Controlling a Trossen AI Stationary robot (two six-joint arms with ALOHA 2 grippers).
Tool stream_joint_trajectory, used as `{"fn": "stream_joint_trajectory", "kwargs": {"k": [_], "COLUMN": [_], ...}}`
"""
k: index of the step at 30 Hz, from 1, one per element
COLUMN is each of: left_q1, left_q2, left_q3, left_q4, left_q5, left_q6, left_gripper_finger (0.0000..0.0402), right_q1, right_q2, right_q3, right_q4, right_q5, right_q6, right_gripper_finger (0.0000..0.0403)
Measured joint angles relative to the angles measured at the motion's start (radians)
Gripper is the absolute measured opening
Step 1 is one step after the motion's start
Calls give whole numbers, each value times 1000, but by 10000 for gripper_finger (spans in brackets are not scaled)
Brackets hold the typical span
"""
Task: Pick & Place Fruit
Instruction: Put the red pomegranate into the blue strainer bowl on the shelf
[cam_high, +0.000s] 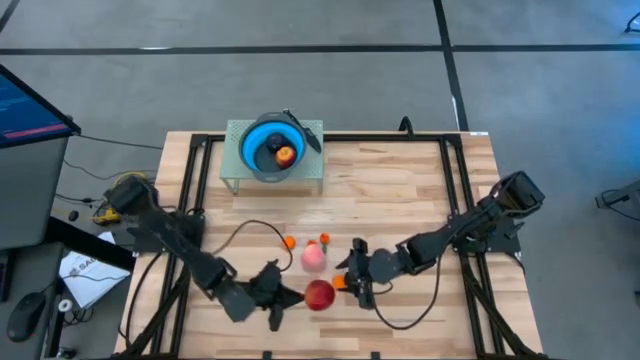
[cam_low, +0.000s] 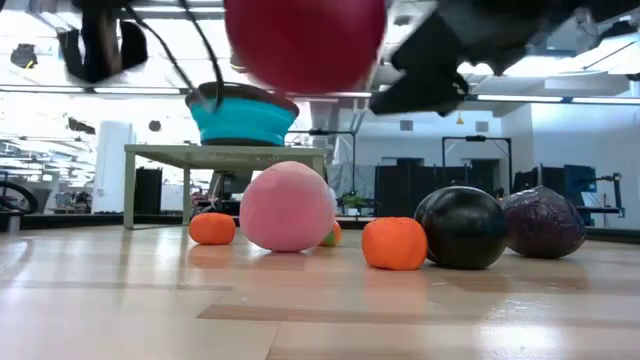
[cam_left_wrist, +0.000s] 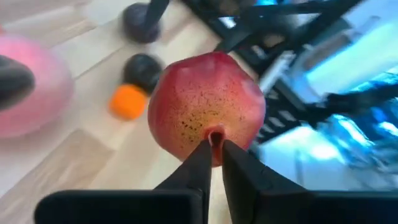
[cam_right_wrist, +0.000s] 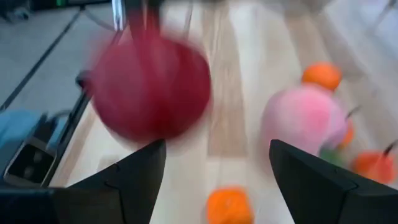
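The left gripper (cam_left_wrist: 212, 155) pinches the stem of the speckled red apple (cam_left_wrist: 207, 107), lifted off the bench near its front edge. The right gripper (cam_right_wrist: 217, 180) waits beside it, fingers spread and empty. A smooth pink peach (cam_low: 287, 206), small oranges (cam_low: 394, 243) and glossy dark plums (cam_low: 461, 227) lie mid-bench.

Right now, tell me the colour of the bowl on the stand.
Blue: the bowl shows best in the high view.

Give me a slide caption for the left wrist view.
Left gripper pinches the red apple by its stem, above the wooden table.
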Motion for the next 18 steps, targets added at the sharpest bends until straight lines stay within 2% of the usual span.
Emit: {"fn": "stream_joint_trajectory", "kwargs": {"k": [3, 7, 12, 18], "left_q1": [16, 47, 88, 125], "left_q2": [-128, -289, -458, -588], "left_q3": [0, 0, 0, 0], "left_q4": [-67, -191, -311, -316], "left_q5": [70, 111, 117, 117], "left_q6": [32, 79, 130, 220], "left_gripper_finger": [17, 5, 3, 2], "right_q1": [30, 64, 86, 87], "right_q2": [0, 0, 0, 0], "right_q3": [0, 0, 0, -9], "right_q4": [-42, -53, -54, -52], "right_q5": [0, 28, 56, 82], "right_q6": [38, 51, 51, 51], "right_gripper_finger": [281, 281, 281, 281]}}
